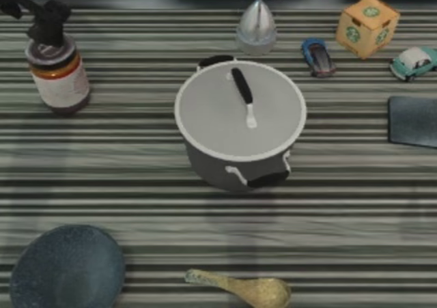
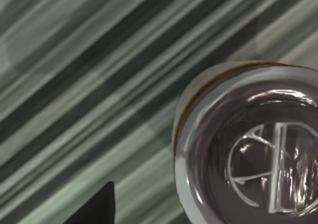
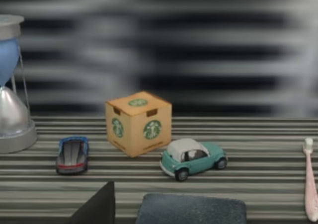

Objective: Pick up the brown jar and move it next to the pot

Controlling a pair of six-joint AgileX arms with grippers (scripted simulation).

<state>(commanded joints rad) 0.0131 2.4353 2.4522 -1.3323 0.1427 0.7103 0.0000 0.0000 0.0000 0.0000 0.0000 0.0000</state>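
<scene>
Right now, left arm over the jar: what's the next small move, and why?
Probably lower the left pincer straight down around the brown jar's lid. It hangs above the jar at the table's back left, and the left wrist view looks down onto the lid. The pot stands well to the right.

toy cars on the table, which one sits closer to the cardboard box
The teal toy car with the white roof sits right beside the tan cardboard box; the dark blue toy car is about as close, nearer the hourglass.
</scene>
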